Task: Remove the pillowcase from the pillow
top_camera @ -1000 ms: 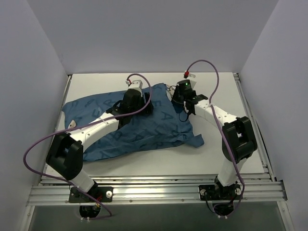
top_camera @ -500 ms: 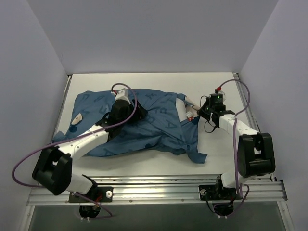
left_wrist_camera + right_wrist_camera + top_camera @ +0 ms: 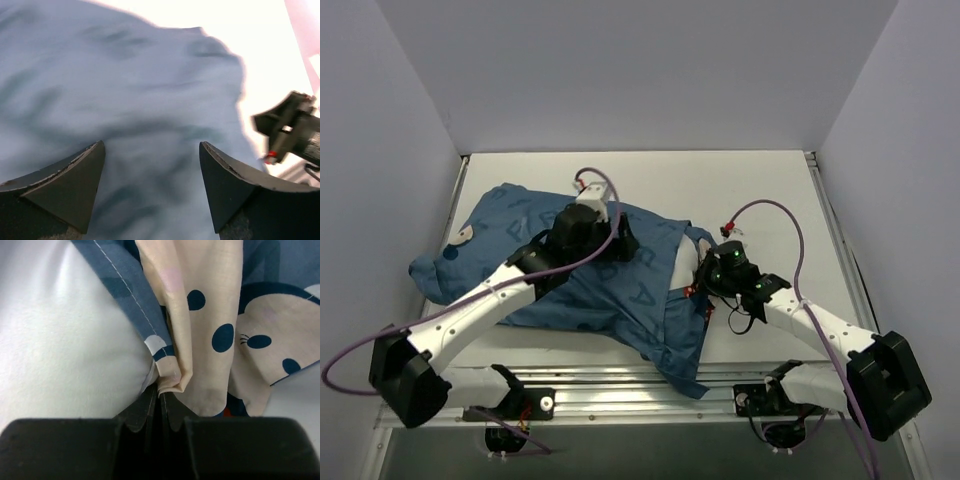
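The blue pillowcase [image 3: 570,290] with darker letters lies across the left and middle of the table, still round the pillow. A strip of the white pillow [image 3: 680,268] shows at its open right end. My left gripper [image 3: 623,242] hovers open over the blue fabric [image 3: 150,100], fingers [image 3: 75,185] wide apart with nothing between them. My right gripper [image 3: 698,287] sits at the opening, shut on a fold of the pillowcase's hem [image 3: 172,375]. The cream mouse-face print [image 3: 210,315] hangs beside it, and the white pillow [image 3: 65,350] bulges on the left.
A loose flap of the pillowcase [image 3: 682,358] hangs over the table's front rail. Grey walls stand on the left, right and back. Bare white table [image 3: 760,190] lies at the back right. Purple cables loop off both arms.
My right gripper has shut on the pillowcase's edge and drawn it toward the front of the table. The left arm rose a little over the pillow; the bundle shifted left.
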Motion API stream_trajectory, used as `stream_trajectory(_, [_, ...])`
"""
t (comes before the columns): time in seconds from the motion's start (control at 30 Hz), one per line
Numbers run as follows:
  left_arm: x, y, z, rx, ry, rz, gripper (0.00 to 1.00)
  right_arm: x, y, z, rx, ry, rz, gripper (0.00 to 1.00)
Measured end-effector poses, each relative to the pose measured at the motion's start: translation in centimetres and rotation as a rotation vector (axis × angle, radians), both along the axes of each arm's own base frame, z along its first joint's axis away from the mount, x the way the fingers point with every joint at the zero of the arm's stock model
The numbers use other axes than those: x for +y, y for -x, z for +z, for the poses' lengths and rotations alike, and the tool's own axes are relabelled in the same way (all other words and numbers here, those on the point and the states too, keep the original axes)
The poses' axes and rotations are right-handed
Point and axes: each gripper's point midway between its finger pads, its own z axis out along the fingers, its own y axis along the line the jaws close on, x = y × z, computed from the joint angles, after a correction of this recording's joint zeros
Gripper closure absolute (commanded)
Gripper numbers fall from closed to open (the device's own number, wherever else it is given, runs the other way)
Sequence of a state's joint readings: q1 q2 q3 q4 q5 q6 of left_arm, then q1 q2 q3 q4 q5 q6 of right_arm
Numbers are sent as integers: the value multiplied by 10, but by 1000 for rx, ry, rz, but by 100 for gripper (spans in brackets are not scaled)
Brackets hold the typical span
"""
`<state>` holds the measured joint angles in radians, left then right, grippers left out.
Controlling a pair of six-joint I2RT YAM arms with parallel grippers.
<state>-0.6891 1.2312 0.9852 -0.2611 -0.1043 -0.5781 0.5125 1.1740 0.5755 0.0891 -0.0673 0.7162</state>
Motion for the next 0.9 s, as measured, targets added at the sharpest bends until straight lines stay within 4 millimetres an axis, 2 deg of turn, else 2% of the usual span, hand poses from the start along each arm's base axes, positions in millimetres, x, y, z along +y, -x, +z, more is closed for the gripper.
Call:
stream_trajectory(0.13, [-58,-3,38,-105,-81,-159,16,3,5,6,-20,-12,-12,89])
stream_trajectory(0.2, [-85,-4,48,-154,-123,-221,17,-1,5,10,-33,-14,-38,84])
stream_trajectory(0.27, [-111,-6,50,-189,-169,-273,19,-7,5,13,-44,-9,-67,78])
stream_trajectory(0.3, [-120,-5,46,-192,-195,-295,19,-10,5,14,-50,-7,-83,73])
stream_trajectory(0.37, [-134,-7,35,-192,-235,-328,20,-18,3,18,-61,-6,-116,70])
stream_trajectory(0.5, [-141,-12,0,-142,-326,-362,20,-40,-9,25,-85,-10,-188,66])
stream_trajectory(0.63, [-143,-14,-26,-99,-395,-385,21,-56,-18,19,-75,18,-215,65])
stream_trajectory(0.77, [-142,-18,-36,-89,-433,-380,21,-47,-24,16,-58,27,-155,59])
stream_trajectory(0.9, [-139,-19,-39,-83,-454,-373,25,-36,-33,25,-84,8,-98,53])
